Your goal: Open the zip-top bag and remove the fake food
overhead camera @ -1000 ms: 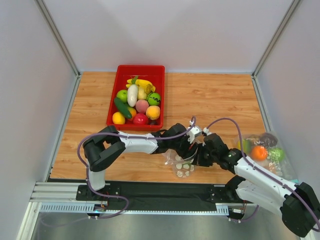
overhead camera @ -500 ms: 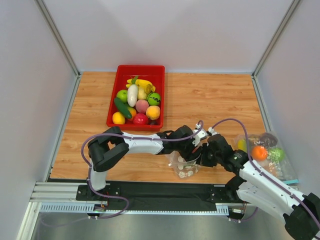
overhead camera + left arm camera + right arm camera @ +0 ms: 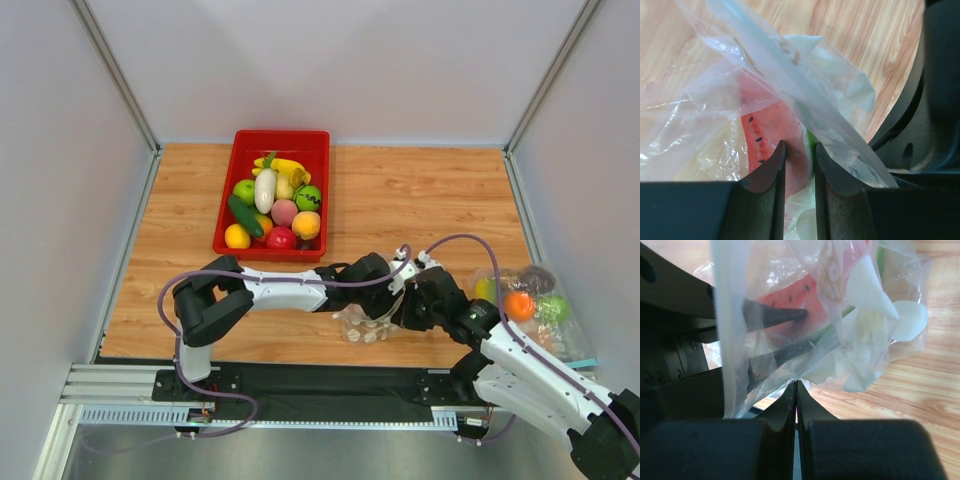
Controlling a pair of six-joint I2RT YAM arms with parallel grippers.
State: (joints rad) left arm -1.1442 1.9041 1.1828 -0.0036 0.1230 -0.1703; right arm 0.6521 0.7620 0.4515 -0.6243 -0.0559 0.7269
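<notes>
The zip-top bag [image 3: 362,330] lies at the near edge of the counter [image 3: 430,200], between the 2 arms. The right tool [image 3: 796,390] is closed flat on the bag's film, pinning 1 side of the mouth. The left tool [image 3: 797,167] is inside the bag, its jaws drawn nearly together on a watermelon slice [image 3: 767,125], the fake food to come out.

To do this well, I judge the right pinch should hold firm and low, so the bag does not rise with the slice. The left tool should draw back slowly along the line of the mouth, since loose film drapes over its fingers and could snag.

The left wrist view shows the slice between the fingers, red flesh against 1 and green rind by the other. The top view hides this under the arms. The right wrist view shows both dark fingers through the film, plus white shapes that may be printed dots or pieces; I cannot tell. Only the top view shows the red tray [image 3: 283,135] of fruit farther back and the plain clear bag [image 3: 520,300] well apart at right.
</notes>
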